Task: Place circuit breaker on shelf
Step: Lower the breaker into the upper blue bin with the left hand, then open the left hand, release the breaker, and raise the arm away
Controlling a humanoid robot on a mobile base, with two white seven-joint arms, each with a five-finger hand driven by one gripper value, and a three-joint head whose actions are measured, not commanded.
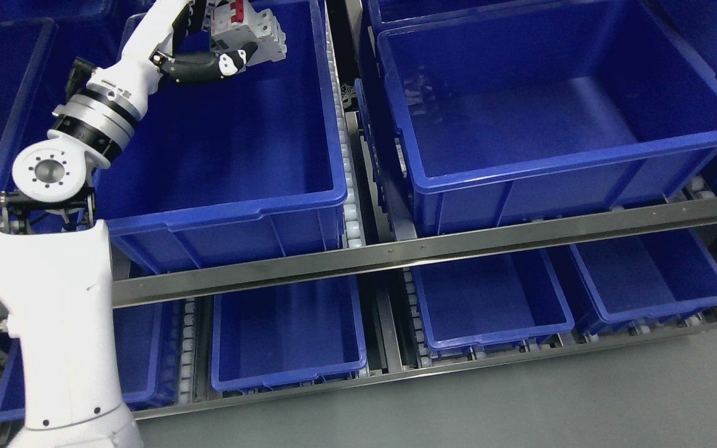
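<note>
My left arm rises from the lower left and reaches up to the top left. Its hand [224,40] is shut on a white circuit breaker [257,32] with red switches. It holds the breaker over the far part of a large blue bin [234,205] on the upper shelf, above the bin's floor. The black thumb [209,65] lies under the breaker. The other fingers are partly cut off by the picture's top edge. My right arm is out of view.
A second large blue bin [557,168] stands to the right on the same shelf. A steel rail [433,249] runs along the shelf front. Smaller blue bins [290,373] [489,323] [657,298] sit on the lower shelf. Grey floor [582,404] lies in front.
</note>
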